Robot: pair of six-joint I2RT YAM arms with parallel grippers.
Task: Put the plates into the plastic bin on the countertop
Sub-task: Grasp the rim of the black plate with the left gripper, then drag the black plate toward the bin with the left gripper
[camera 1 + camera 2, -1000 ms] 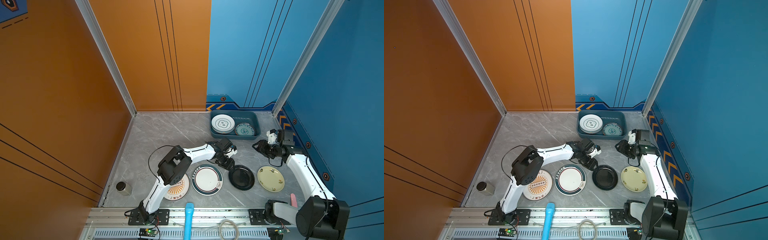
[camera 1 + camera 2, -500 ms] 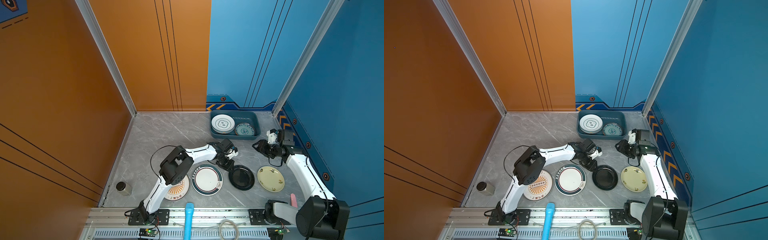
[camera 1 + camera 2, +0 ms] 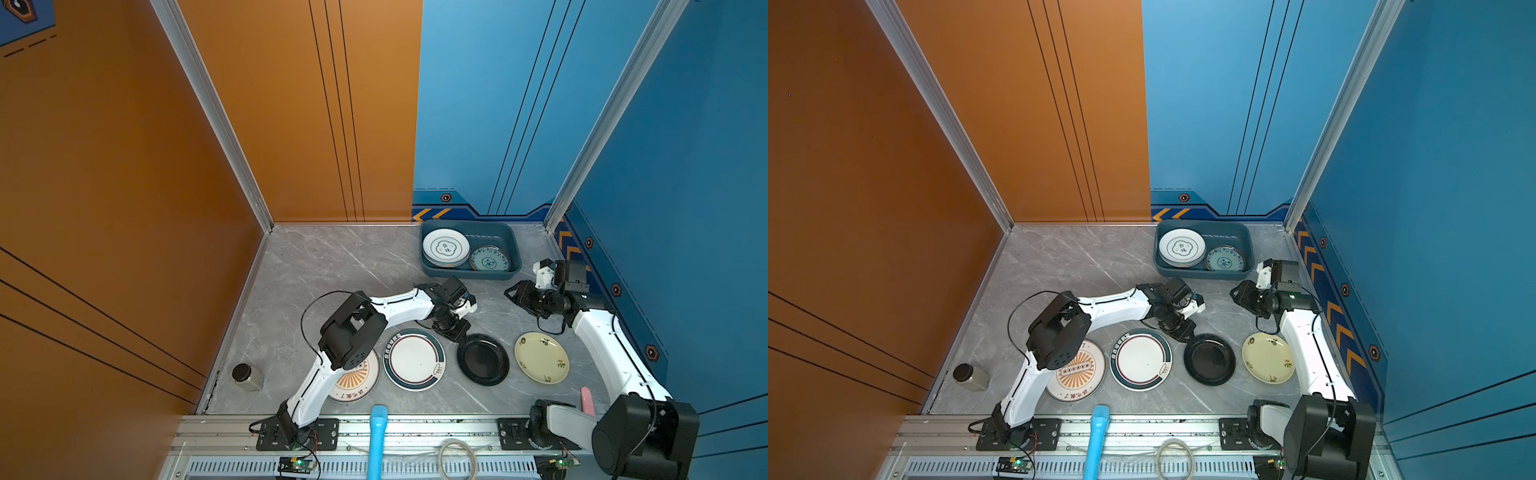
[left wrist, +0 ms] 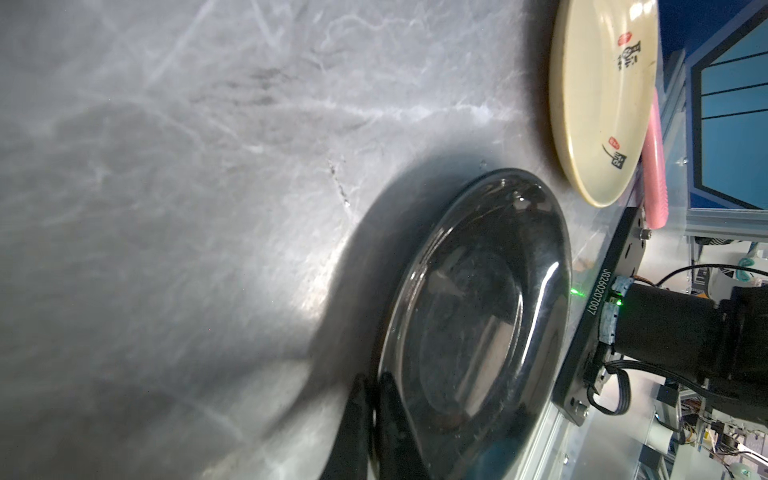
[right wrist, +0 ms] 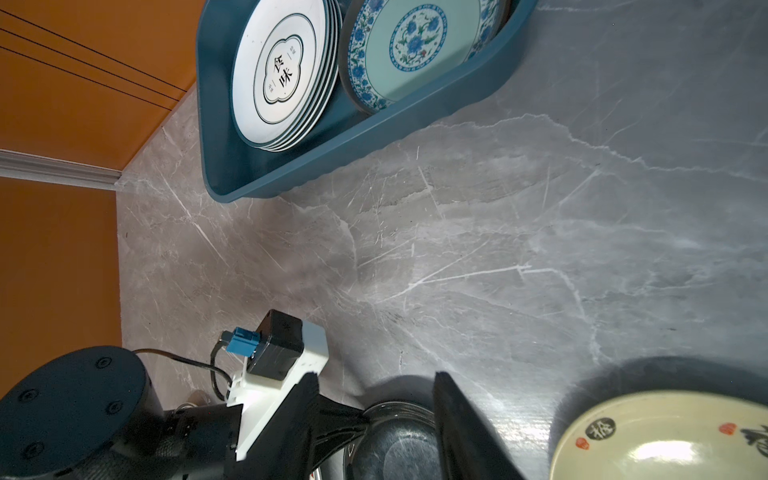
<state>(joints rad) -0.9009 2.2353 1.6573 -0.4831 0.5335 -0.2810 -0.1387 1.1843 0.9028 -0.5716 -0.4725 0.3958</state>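
**Left pinch on black plate rim: slip and clash risks**

My left pincer [image 4: 374, 378] is clamped narrow on the rim of the black plate [image 3: 484, 359], one finger inside the lip and one outside. The plate lies on the countertop [image 3: 332, 270] between the teal-rimmed plate [image 3: 413, 359] and the cream plate [image 3: 541, 357]. It is well apart from the plastic bin [image 3: 469, 274] at the back wall.

What I think can go wrong:

- **Slip:** The grip is a thin bite at one edge of a glossy plate. On lift the weight hangs off the far side, so it could pivot in my fingers or slide out.
- **Drag:** If I raise it too low, the far edge may scrape the marble and lever the rim loose.
- **Nudge:** The teal-rimmed plate sits just beside my fingers, and a sideways swing could knock it.
- **Clash:** My right pincer [image 3: 513, 293] has its jaws partly apart and holds nothing. It hovers over the countertop near the bin's front wall, close to my likely route, so the two could collide if both move.
- **Landing:** The white stack [image 3: 445, 247] fills one side of the bin and the teal patterned plate [image 3: 489, 261] fills the other. That plate looks tilted against the stack, though I can't tell for sure. A black plate set on a slope may skate or rock.

The sunburst plate [image 3: 357, 380] is partly hidden under my left arm and is not a concern for this move.
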